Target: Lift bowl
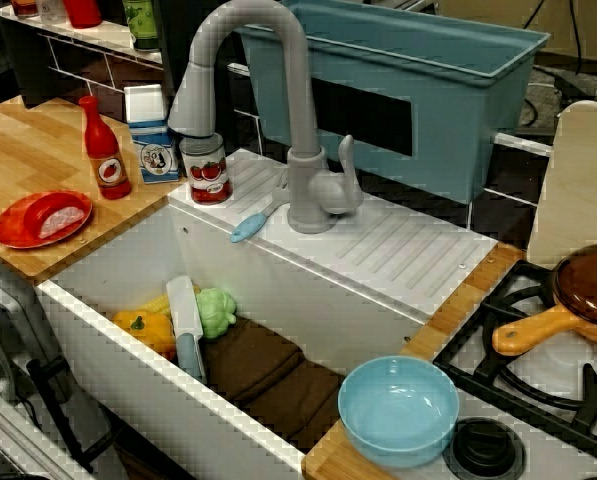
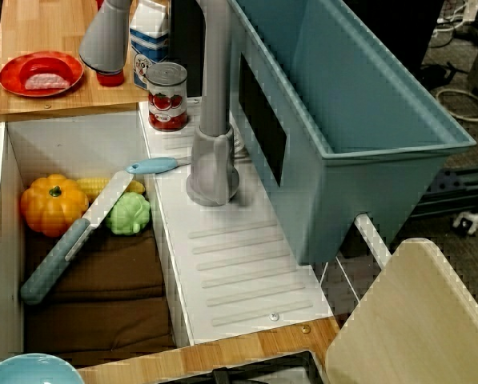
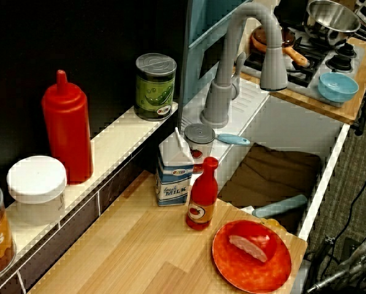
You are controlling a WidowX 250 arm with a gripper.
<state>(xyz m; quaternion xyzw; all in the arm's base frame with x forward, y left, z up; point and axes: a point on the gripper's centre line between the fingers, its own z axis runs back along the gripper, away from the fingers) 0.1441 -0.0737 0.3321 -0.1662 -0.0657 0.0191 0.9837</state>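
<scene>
The milk carton (image 3: pixel 174 170) on the wooden tabletop (image 3: pixel 127 251) is showing the word "MILK" in blue letters on its white front. The labels on the tomato can (image 1: pixel 206 168), the green can (image 3: pixel 155 86) and the red sauce bottle (image 3: pixel 202 194) are carrying pictures only, too small to read.

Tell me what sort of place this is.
Likely a toy kitchen set: a white sink with a grey faucet, a stove bearing a brown pan, and a light-blue bowl beside it.

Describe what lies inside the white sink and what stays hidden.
In the sink: orange pumpkin, green vegetable, knife, brown cloth. The corn is partly covered; the floor beneath the cloth is hidden.
</scene>
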